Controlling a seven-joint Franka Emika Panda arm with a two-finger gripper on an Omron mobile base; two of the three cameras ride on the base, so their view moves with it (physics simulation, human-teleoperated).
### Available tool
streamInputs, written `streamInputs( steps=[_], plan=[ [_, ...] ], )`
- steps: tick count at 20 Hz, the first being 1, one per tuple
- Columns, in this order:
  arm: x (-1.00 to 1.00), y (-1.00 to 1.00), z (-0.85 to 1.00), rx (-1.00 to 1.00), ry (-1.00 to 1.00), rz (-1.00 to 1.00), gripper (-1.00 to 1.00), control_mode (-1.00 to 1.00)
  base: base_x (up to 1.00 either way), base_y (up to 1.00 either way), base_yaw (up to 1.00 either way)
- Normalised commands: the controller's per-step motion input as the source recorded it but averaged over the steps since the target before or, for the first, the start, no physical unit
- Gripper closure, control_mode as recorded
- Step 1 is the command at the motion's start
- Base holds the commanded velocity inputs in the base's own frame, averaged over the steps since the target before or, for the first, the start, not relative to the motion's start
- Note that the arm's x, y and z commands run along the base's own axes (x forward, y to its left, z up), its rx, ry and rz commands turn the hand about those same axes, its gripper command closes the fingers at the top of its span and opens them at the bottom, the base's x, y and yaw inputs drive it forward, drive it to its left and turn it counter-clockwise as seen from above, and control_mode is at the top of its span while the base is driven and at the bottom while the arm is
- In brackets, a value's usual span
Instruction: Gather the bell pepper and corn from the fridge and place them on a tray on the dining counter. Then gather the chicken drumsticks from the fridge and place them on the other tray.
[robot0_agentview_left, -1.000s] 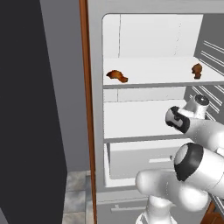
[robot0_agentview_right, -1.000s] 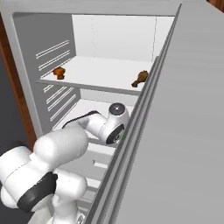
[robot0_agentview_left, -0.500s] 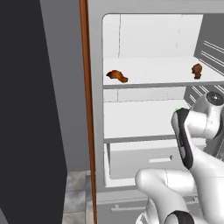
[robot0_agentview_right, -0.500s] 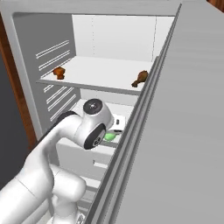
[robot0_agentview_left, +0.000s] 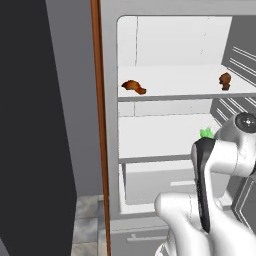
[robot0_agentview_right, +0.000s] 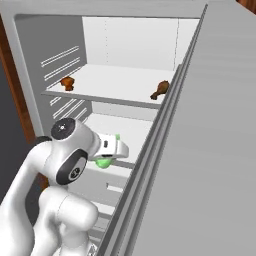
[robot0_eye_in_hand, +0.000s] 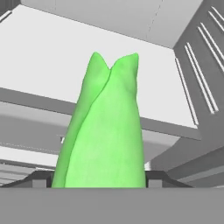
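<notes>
Progress check, judging from the fridge (robot0_agentview_left: 170, 45) alone: the end effector (robot0_eye_in_hand: 101, 183) is clamped on the corn (robot0_eye_in_hand: 105, 131), a green-husked cob that stands up between the two dark fingertips in the hand view, its split tip pointing toward the fridge interior. From the base views the corn pokes out just past the wrist, level with the middle shelf (robot0_agentview_left: 160, 135) and at the front of the open fridge, so I'd call it picked and in transit, not yet delivered. Both chicken drumsticks are on the upper shelf (robot0_agentview_right: 120, 80), well apart: one at the left (robot0_agentview_left: 133, 87), one at the right near the side wall (robot0_agentview_left: 225, 80). So the drumstick half looks untouched. I can't locate the bell pepper anywhere in these frames, and the trays and the dining desk are out of frame, so whether the pepper is already placed can't be told. Count: one corn, two drumsticks. Left to do as I read it: carry the corn to a tray, then both drumsticks to the other tray.
</notes>
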Motion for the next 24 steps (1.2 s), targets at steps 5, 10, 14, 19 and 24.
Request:
streamInputs(
  steps=[5,10,14,19,24],
  plan=[
    [-0.24,0.06,0.09,-0.02,-0.04,0.0,1.0,1.0,-0.49,0.01,0.0],
    [0.0,0.0,0.0,0.0,0.0,0.0,1.0,1.0,-0.99,0.07,0.04],
    [0.0,0.0,0.0,0.0,0.0,0.0,1.0,1.0,-1.0,0.11,0.11],
    [0.0,0.0,0.0,0.0,0.0,0.0,1.0,1.0,-1.0,0.17,0.14],
    [0.0,0.0,0.0,0.0,0.0,0.0,1.0,1.0,-1.0,0.03,0.05]
  ],
)
